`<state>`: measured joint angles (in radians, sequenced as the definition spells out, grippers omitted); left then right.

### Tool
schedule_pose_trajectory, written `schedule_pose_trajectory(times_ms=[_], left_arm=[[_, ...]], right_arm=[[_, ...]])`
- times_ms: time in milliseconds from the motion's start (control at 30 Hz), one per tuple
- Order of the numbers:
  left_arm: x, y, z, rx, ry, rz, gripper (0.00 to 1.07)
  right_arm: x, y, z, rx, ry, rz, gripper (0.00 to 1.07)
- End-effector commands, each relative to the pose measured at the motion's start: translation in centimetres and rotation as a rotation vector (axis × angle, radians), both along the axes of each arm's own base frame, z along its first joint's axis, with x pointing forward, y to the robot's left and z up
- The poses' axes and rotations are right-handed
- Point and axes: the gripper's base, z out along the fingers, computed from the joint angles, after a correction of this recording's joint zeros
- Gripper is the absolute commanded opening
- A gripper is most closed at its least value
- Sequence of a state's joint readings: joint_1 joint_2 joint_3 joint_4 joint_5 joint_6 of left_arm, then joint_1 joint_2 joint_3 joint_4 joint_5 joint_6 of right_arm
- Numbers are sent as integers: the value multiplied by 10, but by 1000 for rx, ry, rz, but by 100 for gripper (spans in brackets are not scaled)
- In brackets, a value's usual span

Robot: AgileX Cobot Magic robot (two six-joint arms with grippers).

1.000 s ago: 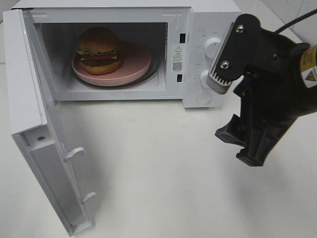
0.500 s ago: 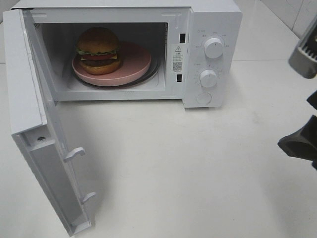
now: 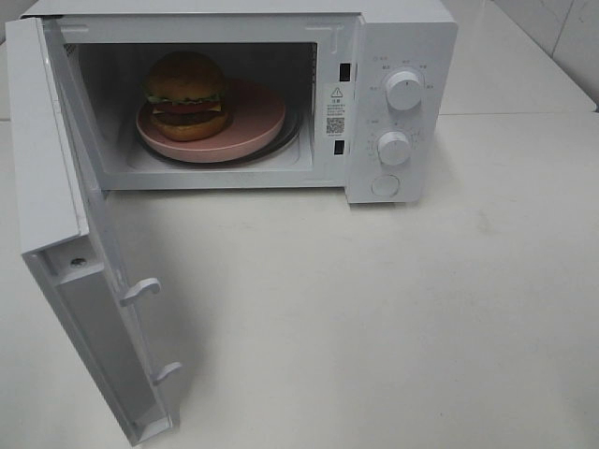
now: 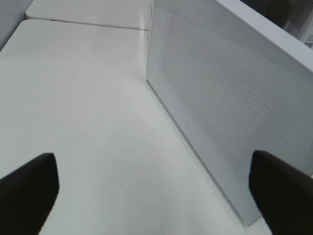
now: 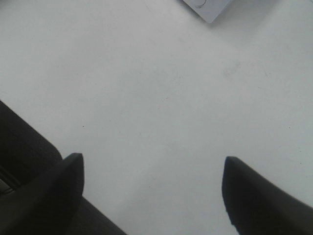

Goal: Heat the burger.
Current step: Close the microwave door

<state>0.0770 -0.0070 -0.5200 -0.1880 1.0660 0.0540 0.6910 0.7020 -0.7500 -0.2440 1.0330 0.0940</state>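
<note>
The burger (image 3: 185, 94) sat on the pink plate (image 3: 257, 117) inside the microwave (image 3: 402, 37), ready for heating, but the door (image 3: 56, 187) hung open. Both pincers were released and empty. The left gripper (image 4: 154, 188) faced the door's outer panel, seemingly placed to push it shut, and the right gripper (image 5: 151, 191) hovered over the table (image 3: 374, 309).

A white microwave (image 3: 402, 56) stands on a white table (image 3: 374, 327). Its door (image 3: 56, 168) is swung wide open at the microwave's left edge. A round pink plate (image 3: 257, 117) lies inside the microwave's cavity. The microwave's right panel carries an upper knob (image 3: 403, 91), a lower knob (image 3: 393, 148) beneath it and a round button (image 3: 385, 185) lowest.
</note>
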Motion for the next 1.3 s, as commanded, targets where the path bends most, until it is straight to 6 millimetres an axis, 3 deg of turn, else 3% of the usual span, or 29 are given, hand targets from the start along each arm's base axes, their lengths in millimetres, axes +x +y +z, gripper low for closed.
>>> schedule_pose_trajectory(times_ms=[33,167,367,767,1300], left_arm=[[-2,0,-1,-1,-9,2,98],[-2,0,-1,-1,-9,2,98],[-2,0,-1,-1,-9,2,98],[-2,0,-1,-1,-9,2,98],[-2,0,-1,-1,-9,2,98]], right_arm=[[-8,-8,-4,7,-14,-18,76],[-13,-20,-24,6,22,-113,76],[-20,-33,-32,21,6,-208,76],[-54,-53,-47,163,-136,-398,76],[-96,-60,-42,254,-406,-517,76]])
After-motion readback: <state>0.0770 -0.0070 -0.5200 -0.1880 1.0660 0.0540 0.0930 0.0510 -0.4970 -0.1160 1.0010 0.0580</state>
